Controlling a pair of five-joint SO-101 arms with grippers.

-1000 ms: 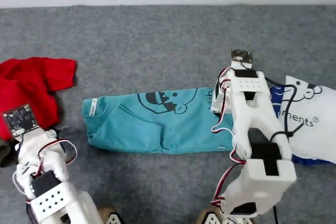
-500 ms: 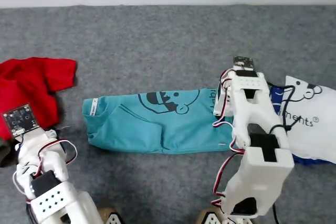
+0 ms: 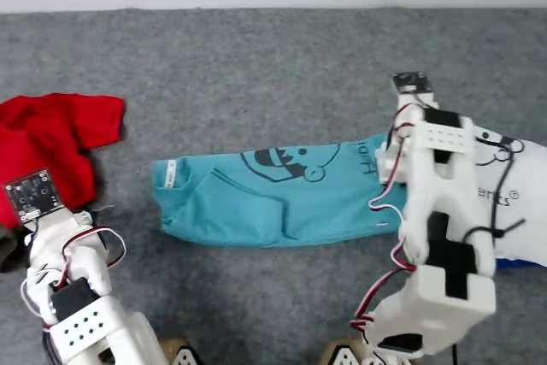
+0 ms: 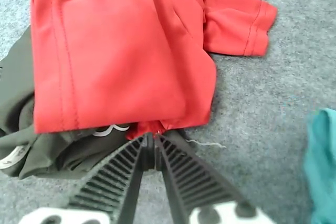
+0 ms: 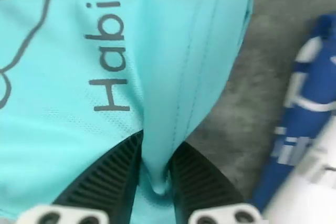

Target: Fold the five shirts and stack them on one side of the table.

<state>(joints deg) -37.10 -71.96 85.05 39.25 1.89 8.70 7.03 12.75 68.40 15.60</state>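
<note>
Right wrist view: my right gripper [image 5: 156, 156], jaws clamped on raised fold at hem end of teal shirt [image 5: 79, 77]; ribbed black fingers [image 5: 113, 174] either side; blue cloth [image 5: 307, 108] near.
Left wrist view: my left gripper [image 4: 152, 142], jaws pressed together, tips at edge of red shirt [image 4: 121, 51]; cloth caught or not, cannot tell. Dark olive garment [image 4: 26, 129] beneath red shirt.
High view: teal shirt lies as long folded band mid-table on grey felt-like table [image 3: 256, 66]; white printed shirt [image 3: 517, 203] at right edge.
</note>
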